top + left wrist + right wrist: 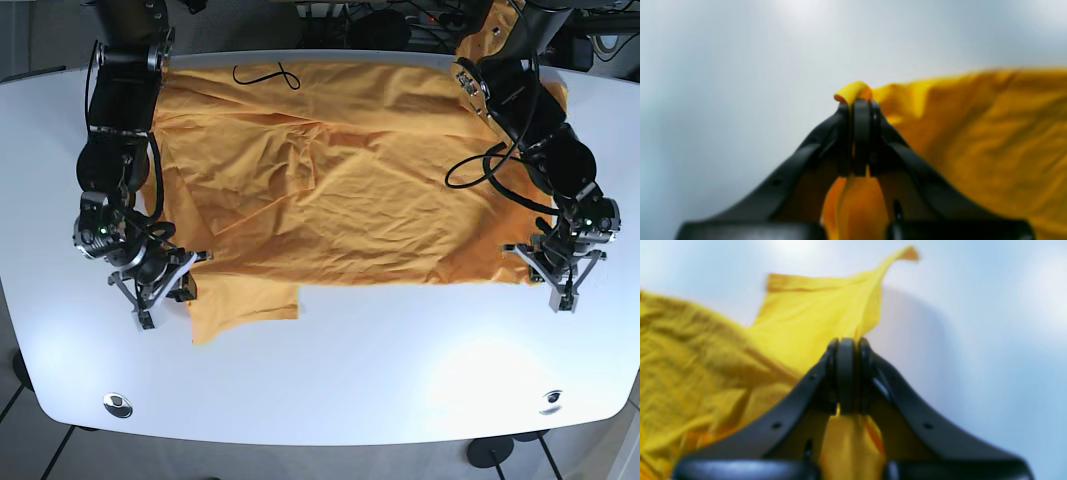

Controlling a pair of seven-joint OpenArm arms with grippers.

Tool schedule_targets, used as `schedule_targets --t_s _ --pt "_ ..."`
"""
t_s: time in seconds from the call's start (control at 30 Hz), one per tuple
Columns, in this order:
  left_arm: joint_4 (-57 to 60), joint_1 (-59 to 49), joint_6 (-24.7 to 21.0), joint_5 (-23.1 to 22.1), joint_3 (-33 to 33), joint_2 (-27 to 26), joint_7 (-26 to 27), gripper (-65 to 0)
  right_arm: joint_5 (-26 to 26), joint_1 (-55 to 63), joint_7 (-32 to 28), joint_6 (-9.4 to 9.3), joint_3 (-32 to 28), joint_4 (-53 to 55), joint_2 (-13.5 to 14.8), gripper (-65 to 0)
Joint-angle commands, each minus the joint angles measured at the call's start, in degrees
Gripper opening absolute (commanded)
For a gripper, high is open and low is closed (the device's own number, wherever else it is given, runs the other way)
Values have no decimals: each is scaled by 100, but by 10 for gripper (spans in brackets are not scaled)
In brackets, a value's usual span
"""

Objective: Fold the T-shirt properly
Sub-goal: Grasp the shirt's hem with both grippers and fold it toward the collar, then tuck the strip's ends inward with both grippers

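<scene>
A yellow-orange T-shirt point(330, 180) lies spread and wrinkled across the white table point(380, 350). One sleeve point(245, 300) sticks out toward the front edge. My right gripper point(197, 259) is at the shirt's left edge, beside that sleeve, and is shut on a pinch of fabric. The right wrist view shows its closed tips point(846, 341) with the sleeve point(813, 306) stretching away beyond them. My left gripper point(513, 252) is at the shirt's front right corner. In the left wrist view point(858, 103) it is shut on a small fold of the shirt point(990, 133).
A black cord loop point(262, 74) lies on the shirt near the table's back edge. The left arm's cable point(478, 165) hangs over the shirt's right part. Two round fittings point(117, 403) point(548, 400) sit near the front edge of the table.
</scene>
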State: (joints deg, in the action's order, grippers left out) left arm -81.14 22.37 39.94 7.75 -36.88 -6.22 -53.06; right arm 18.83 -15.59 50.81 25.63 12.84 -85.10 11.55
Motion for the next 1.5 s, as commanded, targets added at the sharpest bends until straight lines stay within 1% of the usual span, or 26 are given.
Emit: schedule_targets --t_s 0.03,0.13,0.2,0.27,0.37,0.4,0.53,0.6,0.73,0.77,0.87,0.93,0.97,1.03,1.1,1.2,1.23,1.37,1.47,1.5 --pt "-664 -35 6 -58 9 -77 -220 -650 29 61 251 9 224 -743 62 -636" --pt "-1341 -369 6 -67 9 -68 -624 -650 38 527 585 17 443 -1516 54 -636" --pt "-1842 -685 6 -67 0 -68 -747 -650 47 922 796 17 505 -2026 54 -636" --pt "-2193 -976 6 -58 0 -68 -747 -650 293 1274 831 9 558 -2316 54 -636" --pt "-2624 -1485 6 -58 0 -68 -747 -650 812 1942 840 -26 936 -2703 62 -636" --pt "-2703 -1688 6 -58 -87 -68 -747 -650 979 2223 867 -26 988 -2712 98 -636" --pt "-2686 -2083 6 -58 -360 -68 -747 -650 1172 2874 884 -9 1314 -2712 80 -633" --pt "-2668 -2329 6 -58 -395 -86 -747 -650 1181 3208 858 9 1366 -2712 62 -631" --pt "-2650 -2707 6 -41 -351 -121 -738 -650 1154 3498 858 -9 1366 -2686 54 -626" --pt "-2650 -2743 6 -32 -351 -156 -738 -642 1146 3516 867 -26 1366 -2686 54 -602" --pt "-2650 -2778 6 -32 -351 -200 -738 -431 1172 3656 875 -26 1481 -2730 54 -333" --pt "-2650 -2778 6 -32 -351 -200 -738 -332 1277 3647 875 9 1665 -2800 54 -185" --pt "-2659 -2760 6 -32 -342 -200 -738 -297 1471 3630 867 9 1692 -2809 62 -128" --pt "-2712 -2751 6 -58 -263 -209 -738 -297 1691 3340 858 9 1692 -2800 98 -119" --pt "-2870 -2778 6 -58 9 -200 -738 -299 1647 3006 875 -9 1586 -2624 89 -119" --pt "-3046 -2857 6 -58 273 -165 -738 -299 1409 2338 875 -18 1173 -2053 115 -119" --pt "-3020 -2901 6 -58 335 -165 -738 -299 1216 2012 875 -9 962 -1675 115 -119" --pt "-2492 -3085 6 -58 466 -156 -729 -300 750 1265 849 9 558 -453 89 -119" --pt "-2167 -3296 6 -58 458 -200 -668 -306 732 1072 673 9 268 128 106 -119" --pt "-2158 -3323 6 -58 449 -200 -580 -326 732 1080 603 9 162 198 106 -119"
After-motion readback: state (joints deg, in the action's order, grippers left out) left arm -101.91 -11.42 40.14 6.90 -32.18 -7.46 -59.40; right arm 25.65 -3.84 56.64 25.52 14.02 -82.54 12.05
